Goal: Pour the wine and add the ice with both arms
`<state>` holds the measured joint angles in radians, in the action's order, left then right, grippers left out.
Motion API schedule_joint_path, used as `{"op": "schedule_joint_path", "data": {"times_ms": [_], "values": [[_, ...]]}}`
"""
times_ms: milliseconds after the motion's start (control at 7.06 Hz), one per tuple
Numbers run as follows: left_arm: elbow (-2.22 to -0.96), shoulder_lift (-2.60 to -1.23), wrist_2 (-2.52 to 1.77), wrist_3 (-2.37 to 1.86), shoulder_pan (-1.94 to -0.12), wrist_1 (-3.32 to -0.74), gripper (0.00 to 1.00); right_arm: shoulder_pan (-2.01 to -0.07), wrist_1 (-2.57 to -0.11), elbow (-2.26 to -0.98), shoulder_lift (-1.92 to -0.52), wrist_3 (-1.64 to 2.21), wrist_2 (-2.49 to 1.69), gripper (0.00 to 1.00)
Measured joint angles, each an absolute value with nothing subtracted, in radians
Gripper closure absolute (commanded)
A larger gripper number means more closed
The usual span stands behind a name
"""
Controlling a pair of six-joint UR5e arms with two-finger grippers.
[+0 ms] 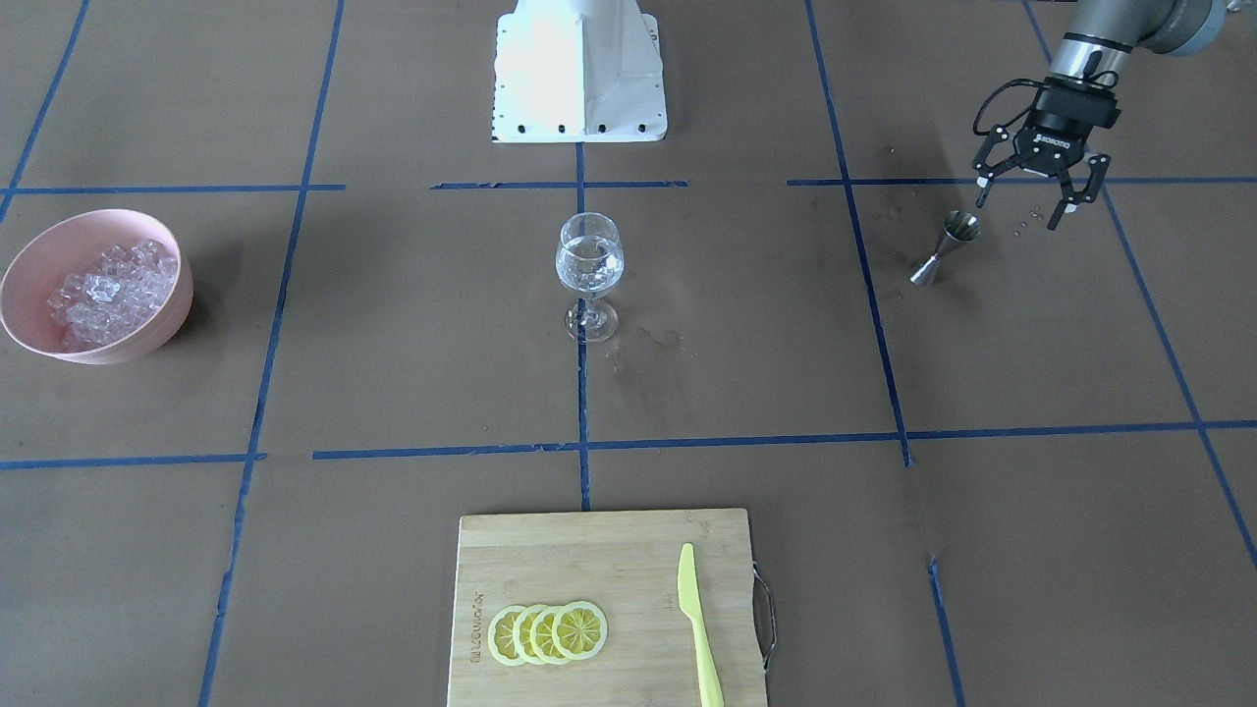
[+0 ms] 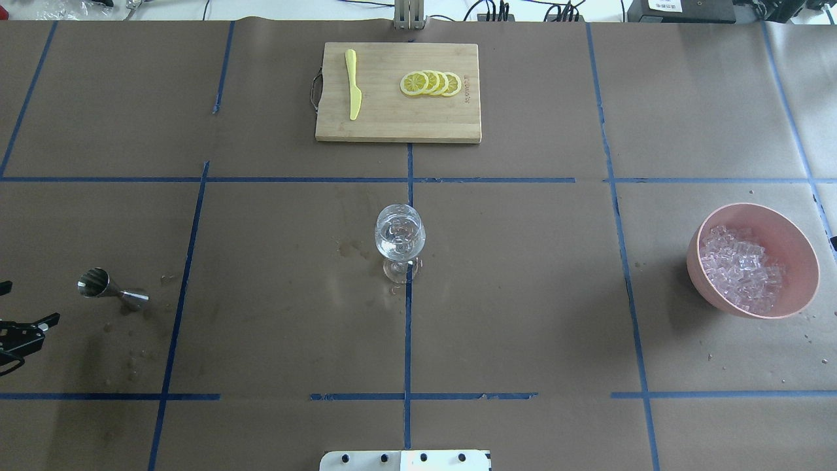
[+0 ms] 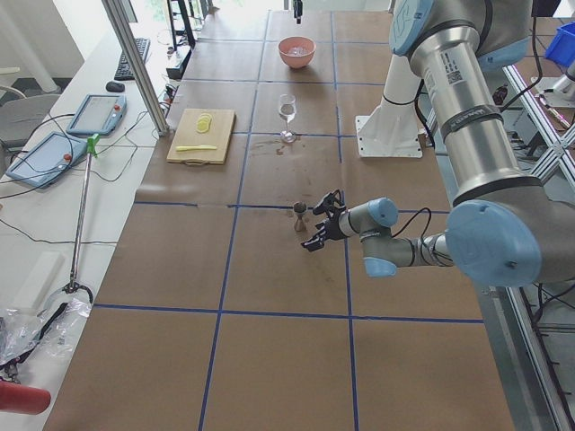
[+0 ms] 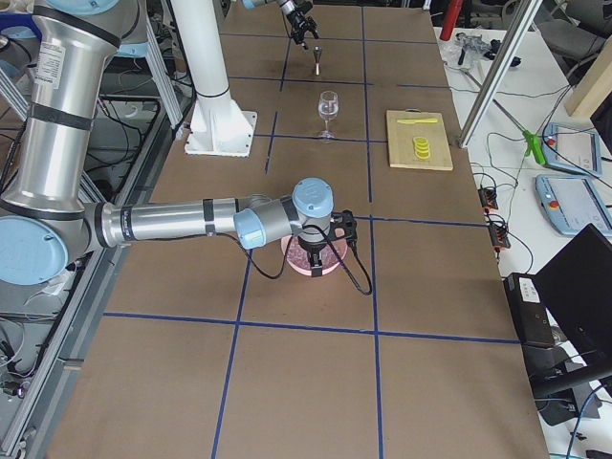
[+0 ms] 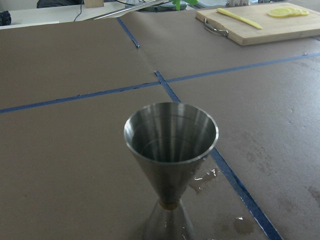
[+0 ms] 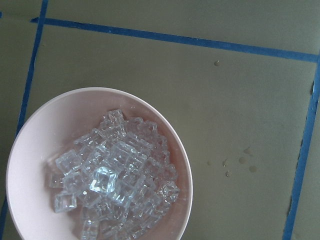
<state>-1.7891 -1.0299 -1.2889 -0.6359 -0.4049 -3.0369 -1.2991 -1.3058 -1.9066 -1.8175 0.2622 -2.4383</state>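
Looking at the clear stemmed wine glass point(image 1: 589, 236), you had water-like wine point(image 1: 589, 273) inside, so pouring seemed done. Your black left gripper point(image 1: 1021, 211) hung spread wide beside the small shiny metal cup point(image 1: 945, 247), not touching. Adding ice point(image 1: 113, 290) was left: the clear little cubes lay in the round pink bowl point(image 1: 39, 255) under your right gripper point(image 4: 316, 256), spread or closed you couldn't tell.

jigger point(image 1: 945, 247) near left gripper point(image 1: 1018, 211), wine glass point(image 1: 589, 270) mid-table
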Motion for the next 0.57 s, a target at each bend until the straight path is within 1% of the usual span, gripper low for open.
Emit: {"op": "schedule_joint_path", "data": {"times_ms": [283, 425, 567], "values": [[-1.770, -1.031, -1.508, -0.457, -0.601, -3.039, 0.01, -1.214, -1.210, -1.905, -1.817, 0.413, -2.423, 0.00], [-1.746, -1.041, -1.610, -0.379, -0.702, -3.039, 0.01, -1.143, -1.130, -1.903, -1.818, 0.558, -2.380, 0.00], [-1.722, -1.054, -1.661, -0.305, -0.775, -3.039, 0.01, -1.060, -1.069, -1.901, -1.816, 0.700, -2.296, 0.06]]}}
